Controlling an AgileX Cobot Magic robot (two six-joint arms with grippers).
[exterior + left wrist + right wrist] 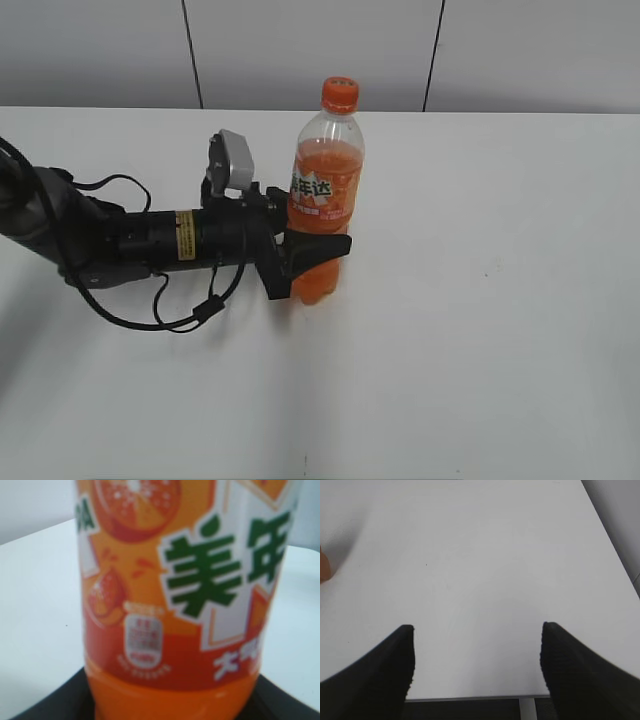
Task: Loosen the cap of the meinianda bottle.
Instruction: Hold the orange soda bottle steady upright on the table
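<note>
The meinianda bottle (325,205) stands upright on the white table (480,330), a little toward eleven o'clock of the exterior view's centre, its cap (339,94) screwed on at the twelve o'clock end. The left gripper (312,255) reaches in from nine o'clock and is clamped around the bottle's lower body, just under the label; the left wrist view is filled by that label (200,580) and the orange soda below it. The right gripper (476,650) hangs over bare table with its jaws spread wide, holding nothing, well apart from the bottle.
</note>
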